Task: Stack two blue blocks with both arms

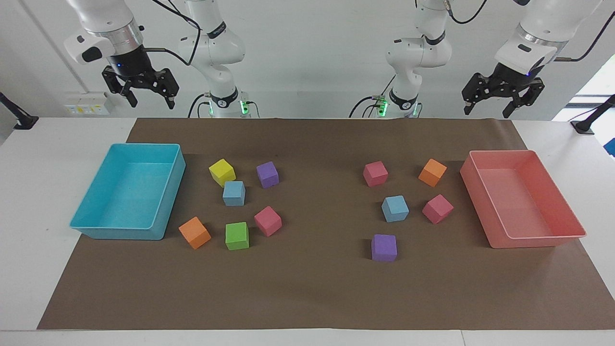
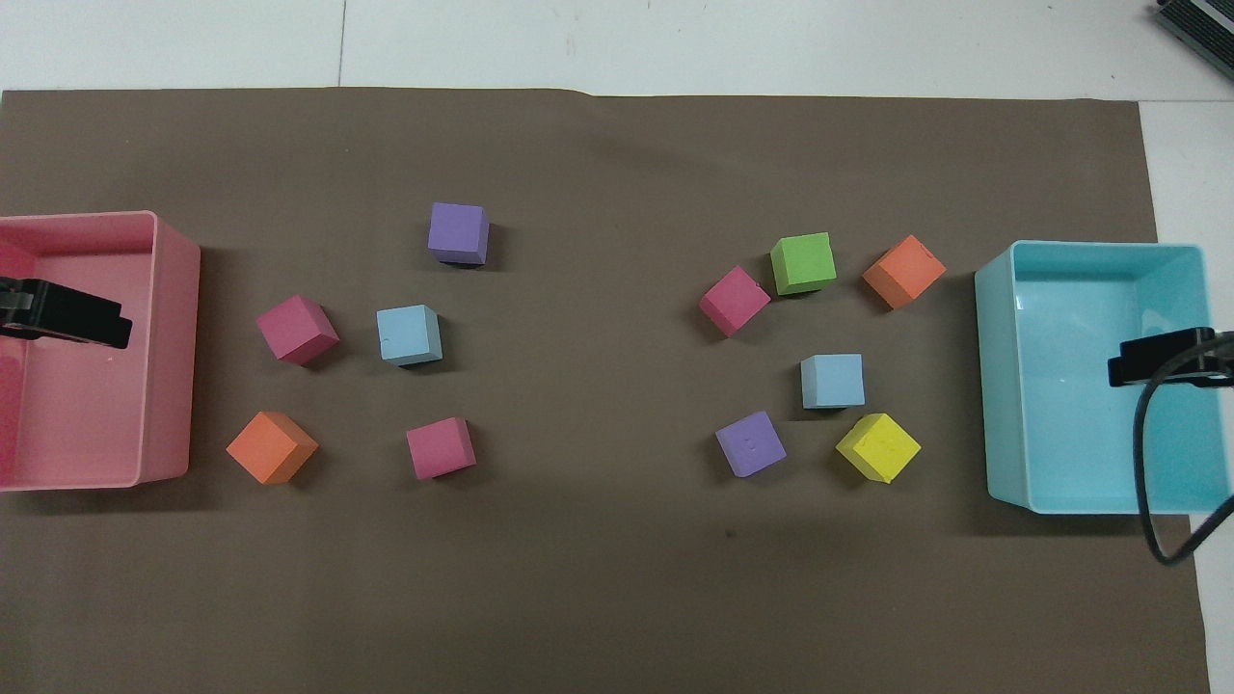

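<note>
A white table (image 1: 29,192) carries a brown paper sheet (image 1: 317,288); on the sheet lie a cyan plastic tray (image 1: 166,211), a pink plastic tray (image 1: 538,241) and foam cubes — two light-blue blocks (image 1: 234,193) (image 1: 395,208) among them.

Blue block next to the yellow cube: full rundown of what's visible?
The blue block is a small matte light-blue cube, foam by the look, sitting flat on the brown paper toward the right arm's end. It lies just farther from the robots than the yellow cube, close to one corner of it; contact is unclear. Nothing is on it; no gripper is near.
</note>
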Controlling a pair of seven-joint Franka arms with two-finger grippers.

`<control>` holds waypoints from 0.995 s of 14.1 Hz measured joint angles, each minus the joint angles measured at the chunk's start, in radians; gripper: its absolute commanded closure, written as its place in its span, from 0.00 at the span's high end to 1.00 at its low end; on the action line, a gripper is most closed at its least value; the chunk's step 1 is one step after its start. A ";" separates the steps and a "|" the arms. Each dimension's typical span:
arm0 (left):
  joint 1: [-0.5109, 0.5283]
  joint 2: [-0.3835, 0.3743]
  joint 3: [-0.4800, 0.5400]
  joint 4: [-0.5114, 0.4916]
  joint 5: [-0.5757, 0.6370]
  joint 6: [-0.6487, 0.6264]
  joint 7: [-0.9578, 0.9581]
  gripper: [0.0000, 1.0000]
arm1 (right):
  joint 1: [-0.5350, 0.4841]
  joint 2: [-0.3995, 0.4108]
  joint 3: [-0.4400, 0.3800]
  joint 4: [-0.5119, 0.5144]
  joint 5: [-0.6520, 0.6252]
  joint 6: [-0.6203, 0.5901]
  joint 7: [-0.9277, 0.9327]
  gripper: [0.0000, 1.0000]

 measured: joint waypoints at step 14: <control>0.000 0.000 0.000 0.000 0.000 0.000 0.000 1.00 | 0.043 0.004 0.016 -0.104 0.007 0.121 0.000 1.00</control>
